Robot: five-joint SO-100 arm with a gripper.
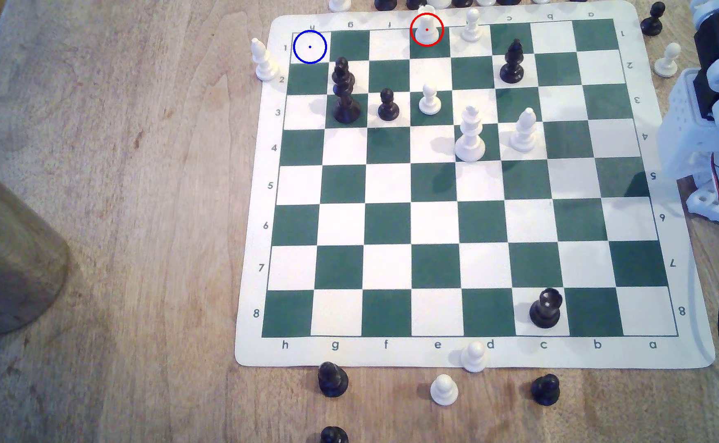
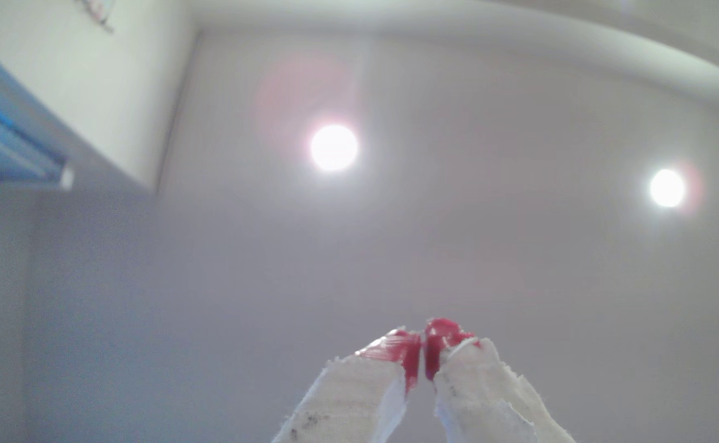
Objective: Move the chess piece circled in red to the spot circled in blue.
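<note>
My gripper [image 2: 425, 362] points up toward the ceiling, its two tape-wrapped, red-tipped fingers [image 2: 409, 358] pressed together with nothing between them; I judge this a folded rest pose, with the approach not yet begun. In the exterior view my arm [image 1: 716, 98] sits folded at the exterior view's right edge, off the chess mat [image 1: 477, 353], well apart from both marked squares. The white rook circled in red [image 1: 427, 30] stands upright on a green square of the far rank, at the e column, with a white pawn [image 1: 471, 26] just beside it on the exterior view's right; that neighbour is the likeliest thing to be knocked when I come in. The spot circled in blue [image 1: 310, 47] is the bare white corner square at h1, toward the exterior view's left along the same rank. Two squares lie free between rook and target, so a sideways carry along the rank looks clear, though the tall black king [image 1: 344, 91] stands near the target, two ranks closer to the camera. A white bishop [image 1: 264, 59] stands off the squares at the mat's border, near the corner. Captured pieces are set around the mat on the wooden table [image 1: 114, 213], presumably to keep the squares clear. No container holds any of them.
</note>
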